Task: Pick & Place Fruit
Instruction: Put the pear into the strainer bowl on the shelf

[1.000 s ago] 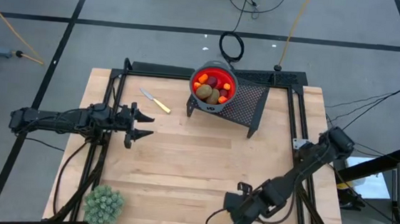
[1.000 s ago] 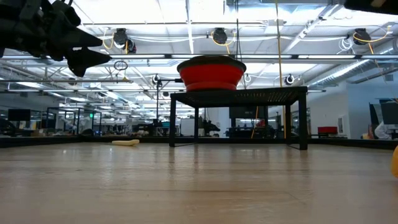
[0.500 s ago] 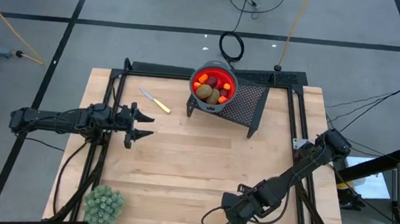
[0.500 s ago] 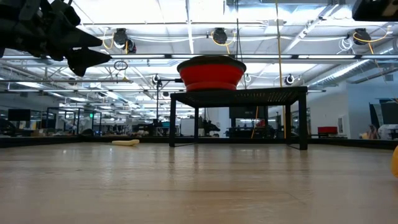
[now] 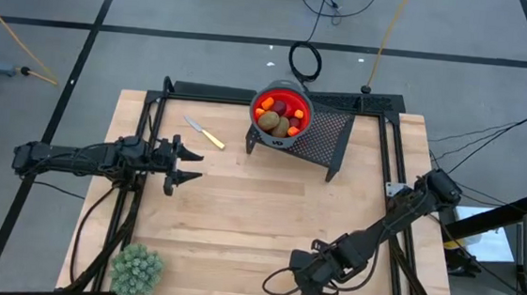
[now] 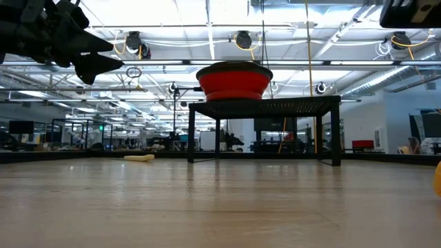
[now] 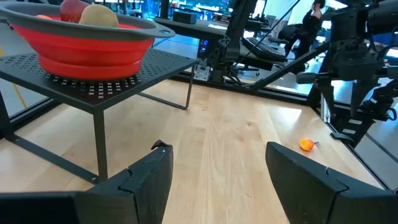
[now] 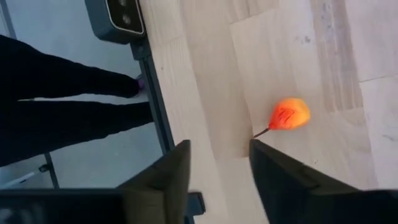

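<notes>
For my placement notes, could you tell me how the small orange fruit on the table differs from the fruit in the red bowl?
The small orange fruit lies alone on the bare wooden table; the fruit in the red bowl are piled together, raised on the black mesh stand. It is tiny, with a thin stem; those include larger brown and red pieces. Both are toy fruit.

Red bowl [image 6: 234, 80] atop black stand [image 6: 265, 105]

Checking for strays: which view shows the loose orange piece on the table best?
The right wrist view: the orange piece shows clearly, beyond the open right gripper. Left wrist shows it small; low catches an edge sliver; high hides it.
</notes>
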Motion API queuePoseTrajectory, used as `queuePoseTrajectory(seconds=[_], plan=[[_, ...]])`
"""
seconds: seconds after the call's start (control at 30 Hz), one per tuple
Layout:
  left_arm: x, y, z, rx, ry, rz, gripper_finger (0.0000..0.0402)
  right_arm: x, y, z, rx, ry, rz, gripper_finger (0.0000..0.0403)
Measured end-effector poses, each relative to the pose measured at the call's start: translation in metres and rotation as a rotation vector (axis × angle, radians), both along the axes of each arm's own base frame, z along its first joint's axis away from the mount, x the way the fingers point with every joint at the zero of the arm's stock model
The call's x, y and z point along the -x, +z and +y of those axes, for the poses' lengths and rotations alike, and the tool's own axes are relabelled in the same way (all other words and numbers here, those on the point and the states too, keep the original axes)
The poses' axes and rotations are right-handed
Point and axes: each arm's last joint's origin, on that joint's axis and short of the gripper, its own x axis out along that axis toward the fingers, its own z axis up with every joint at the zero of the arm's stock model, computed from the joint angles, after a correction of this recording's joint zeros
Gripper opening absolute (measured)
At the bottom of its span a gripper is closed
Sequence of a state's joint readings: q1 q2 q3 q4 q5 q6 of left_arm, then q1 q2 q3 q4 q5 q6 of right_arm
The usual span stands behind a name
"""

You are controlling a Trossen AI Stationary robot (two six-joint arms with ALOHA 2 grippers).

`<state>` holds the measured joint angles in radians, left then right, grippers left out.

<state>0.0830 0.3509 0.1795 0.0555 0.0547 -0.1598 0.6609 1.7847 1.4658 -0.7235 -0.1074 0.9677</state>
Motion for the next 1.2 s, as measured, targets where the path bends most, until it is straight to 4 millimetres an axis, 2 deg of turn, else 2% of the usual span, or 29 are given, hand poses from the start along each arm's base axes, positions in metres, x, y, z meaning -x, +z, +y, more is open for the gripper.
queuePoseTrajectory(seconds=[0.13,0.3,0.67,0.97,1.2], plan=[[0.000,0.000,0.000,0.000,0.000,0.000,0.0255,0.001,0.000,-0.001,0.009,0.014,0.005,0.0206],[0.000,0.000,0.000,0.000,0.000,0.000,0.0255,0.001,0.000,0.001,0.005,0.013,-0.001,0.0231],[0.000,0.000,0.000,-0.007,-0.001,0.000,0.0255,0.000,0.000,0.002,-0.001,0.009,-0.019,0.0232],[0.000,0.000,0.000,-0.007,-0.001,0.000,0.0255,0.006,-0.029,-0.012,0.054,-0.086,0.068,0.0231],[0.000,0.000,0.000,-0.004,0.000,0.000,0.0255,0.004,-0.042,-0.014,0.037,-0.094,0.017,0.0231]])
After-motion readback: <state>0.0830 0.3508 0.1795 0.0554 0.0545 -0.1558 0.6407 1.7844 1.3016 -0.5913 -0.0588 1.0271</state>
